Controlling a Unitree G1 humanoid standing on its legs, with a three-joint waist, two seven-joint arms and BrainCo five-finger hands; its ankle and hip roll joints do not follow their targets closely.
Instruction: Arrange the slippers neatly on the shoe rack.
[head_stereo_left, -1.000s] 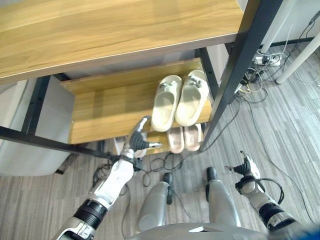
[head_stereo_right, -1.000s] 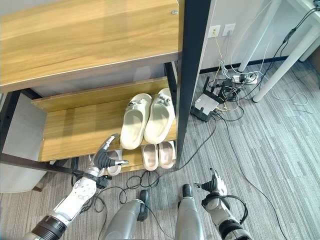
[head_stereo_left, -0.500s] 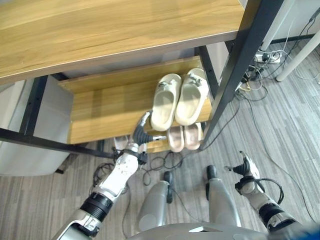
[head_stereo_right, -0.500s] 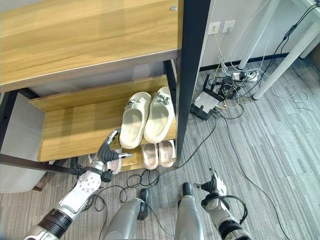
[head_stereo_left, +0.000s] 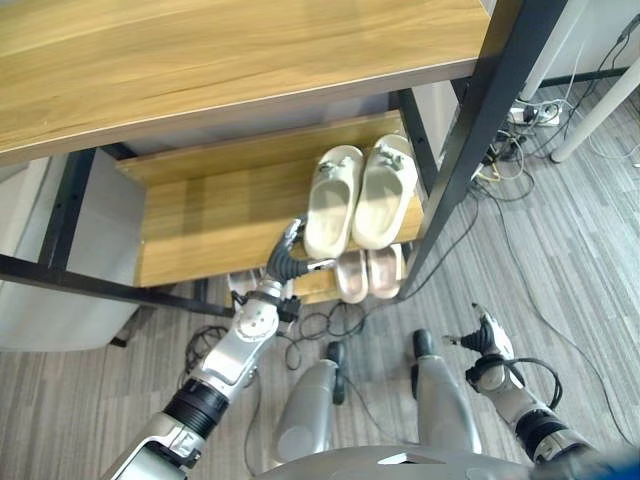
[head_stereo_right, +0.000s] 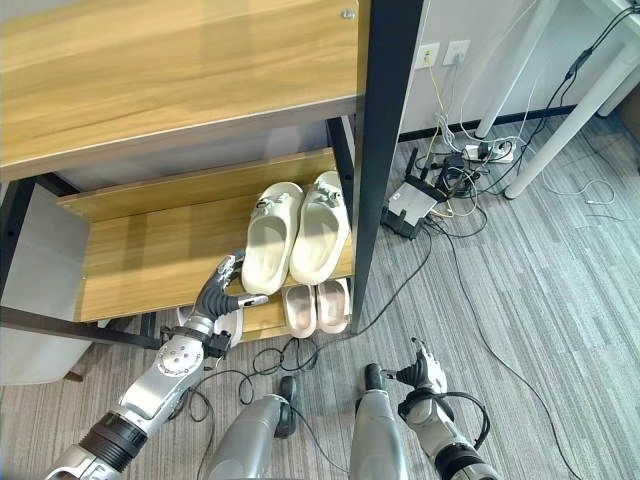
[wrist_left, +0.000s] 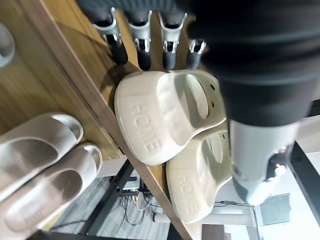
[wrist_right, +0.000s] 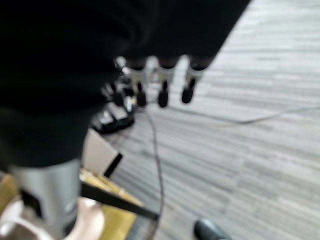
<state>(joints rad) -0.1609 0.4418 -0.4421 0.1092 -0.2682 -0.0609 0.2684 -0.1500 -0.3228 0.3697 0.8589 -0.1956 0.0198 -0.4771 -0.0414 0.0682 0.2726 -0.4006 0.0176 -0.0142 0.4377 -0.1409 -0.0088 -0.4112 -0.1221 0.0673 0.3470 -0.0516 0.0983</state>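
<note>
Two cream slippers (head_stereo_left: 362, 195) lie side by side on the middle shelf (head_stereo_left: 210, 215) of the rack (head_stereo_right: 385, 120), toward its right end, heels at the front edge. The left hand (head_stereo_left: 287, 262) reaches in at the left slipper's heel, fingers (wrist_left: 143, 46) straight and relaxed (holding nothing). A pinkish pair (head_stereo_right: 317, 306) sits on the shelf below, and the right hand (head_stereo_right: 422, 372) hangs low over the floor (head_stereo_right: 560, 270), fingers loosely open.
</note>
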